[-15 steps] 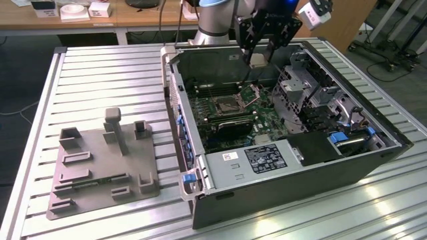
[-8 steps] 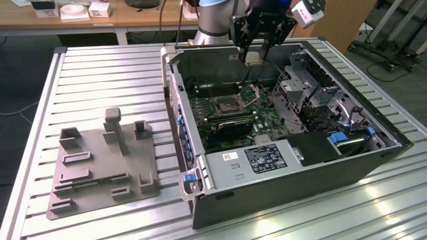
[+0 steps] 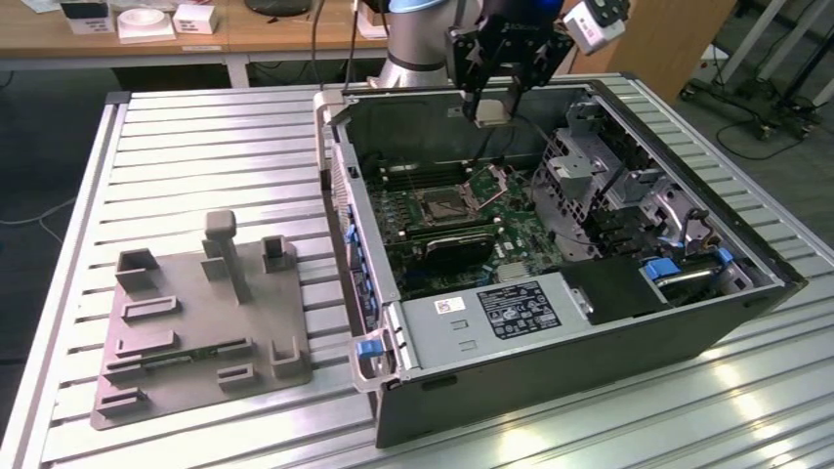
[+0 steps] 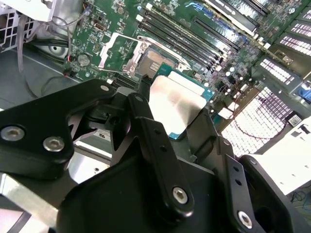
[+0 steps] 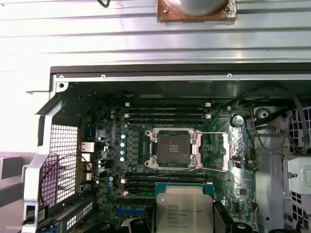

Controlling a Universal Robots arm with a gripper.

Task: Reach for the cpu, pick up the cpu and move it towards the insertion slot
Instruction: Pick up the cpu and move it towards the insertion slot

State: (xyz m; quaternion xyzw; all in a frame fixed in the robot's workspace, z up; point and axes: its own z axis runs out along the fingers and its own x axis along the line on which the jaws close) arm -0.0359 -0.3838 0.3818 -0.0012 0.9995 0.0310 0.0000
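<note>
The cpu (image 4: 176,99) is clamped between the fingers of the hand (image 3: 490,112), which is held above the far edge of the open computer case (image 3: 561,371). Below the hand, well apart from the chip, the slot (image 5: 173,148) lies on the motherboard (image 3: 443,230) with its hinged plate (image 5: 238,145) swung open. Beside the case, a grey tray (image 3: 195,322) rests on the table (image 3: 195,156).
</note>
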